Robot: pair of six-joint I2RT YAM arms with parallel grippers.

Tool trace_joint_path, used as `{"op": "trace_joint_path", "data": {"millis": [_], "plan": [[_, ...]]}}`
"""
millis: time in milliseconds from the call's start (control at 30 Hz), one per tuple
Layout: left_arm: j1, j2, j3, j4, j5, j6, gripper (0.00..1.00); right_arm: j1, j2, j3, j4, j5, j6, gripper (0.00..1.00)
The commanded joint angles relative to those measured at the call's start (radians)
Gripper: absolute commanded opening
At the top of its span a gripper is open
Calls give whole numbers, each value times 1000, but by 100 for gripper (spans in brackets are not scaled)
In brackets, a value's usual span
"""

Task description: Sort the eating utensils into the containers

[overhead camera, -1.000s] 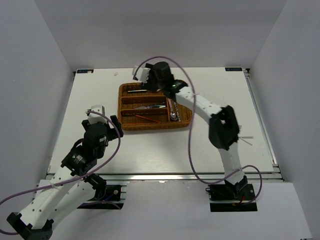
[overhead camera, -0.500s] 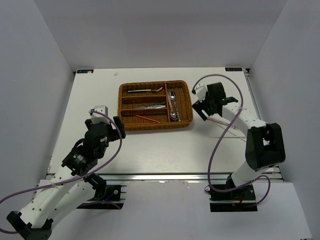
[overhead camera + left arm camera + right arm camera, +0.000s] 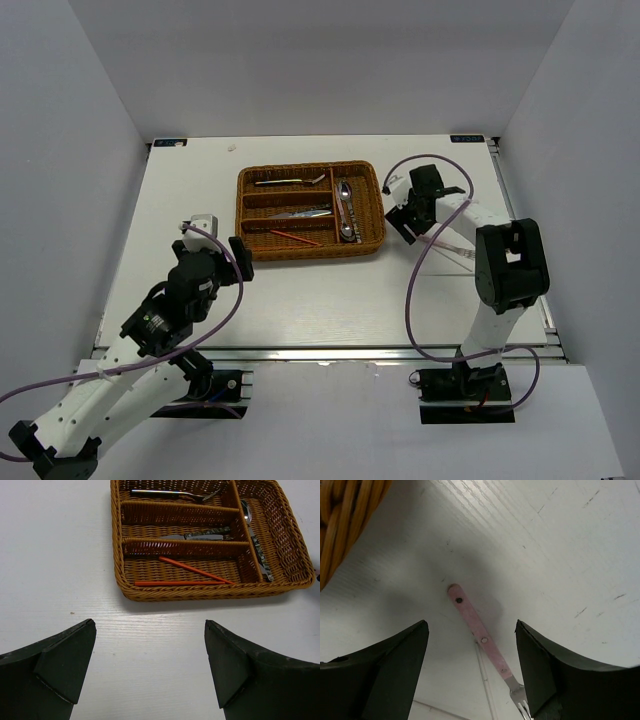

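The brown wicker tray (image 3: 310,256) holds a fork (image 3: 290,181) in the far slot, a knife (image 3: 300,212) in the middle slot, two red chopsticks (image 3: 295,237) in the near slot and spoons (image 3: 345,210) in the crosswise slot. My right gripper (image 3: 408,222) is open and low over the table just right of the tray. In the right wrist view its open jaws (image 3: 470,625) straddle a pink-handled fork (image 3: 479,632) lying flat, with a thin white chopstick (image 3: 485,680) beside it. My left gripper (image 3: 222,250) is open and empty, left of and nearer than the tray (image 3: 200,592).
The tray's corner (image 3: 345,520) is close to the right gripper's left finger. The right arm's purple cable (image 3: 415,290) loops over the table. White walls enclose the table on three sides.
My right gripper has swung from above the tray to the table on its right and come down over the pink-handled fork. The left arm has barely moved.
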State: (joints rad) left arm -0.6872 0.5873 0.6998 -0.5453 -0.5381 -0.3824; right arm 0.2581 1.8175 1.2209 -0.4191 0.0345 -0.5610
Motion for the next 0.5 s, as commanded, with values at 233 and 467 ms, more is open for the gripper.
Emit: {"op": "trace_joint_path", "data": {"millis": [233,467], "plan": [[-11,5,-2,1,-19,-4,98,-13,86,66,-32,-5,-37,66],[-21,0,-2,-2,-28,-7,98,-57,129,75,28,39,-22,38]]}}
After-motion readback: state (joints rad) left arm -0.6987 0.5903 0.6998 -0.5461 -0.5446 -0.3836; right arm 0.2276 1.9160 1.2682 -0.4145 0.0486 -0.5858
